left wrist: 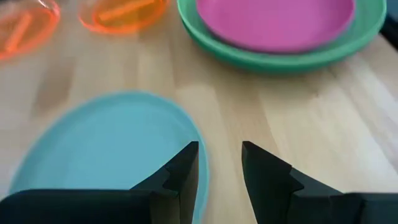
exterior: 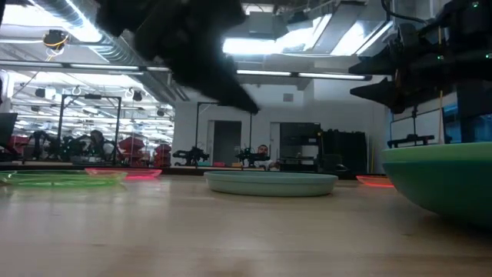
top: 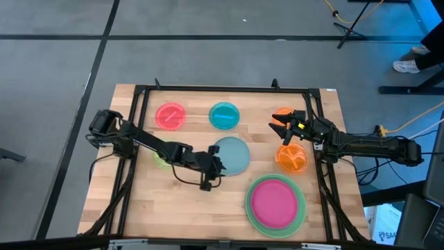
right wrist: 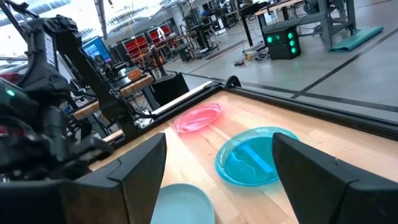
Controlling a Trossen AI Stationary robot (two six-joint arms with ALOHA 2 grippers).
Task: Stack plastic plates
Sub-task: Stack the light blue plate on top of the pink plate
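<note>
My left gripper [top: 216, 169] [left wrist: 220, 177] is open a little and hovers at the near-left rim of the grey-blue plate [top: 232, 154] [left wrist: 106, 149]. One finger is over the rim and one is over bare wood. The low view shows this gripper [exterior: 244, 103] raised above that plate [exterior: 269, 183]. My right gripper [top: 275, 124] [right wrist: 217, 180] is wide open and held above one orange plate [top: 284, 111], partly hiding it. A second orange plate [top: 291, 159] lies nearer. The magenta plate [top: 272, 201] rests inside the green one [top: 300, 217]. The pink plate [top: 170, 116], the teal plate [top: 224, 116] and the lime plate [top: 160, 160] lie flat on the table.
A black frame [top: 208, 89] runs around the wooden table, with rails [top: 136, 125] along both sides. The lime plate is partly under my left arm. Bare wood [top: 173, 208] lies at the near left. Workshop benches and racks show beyond the far edge.
</note>
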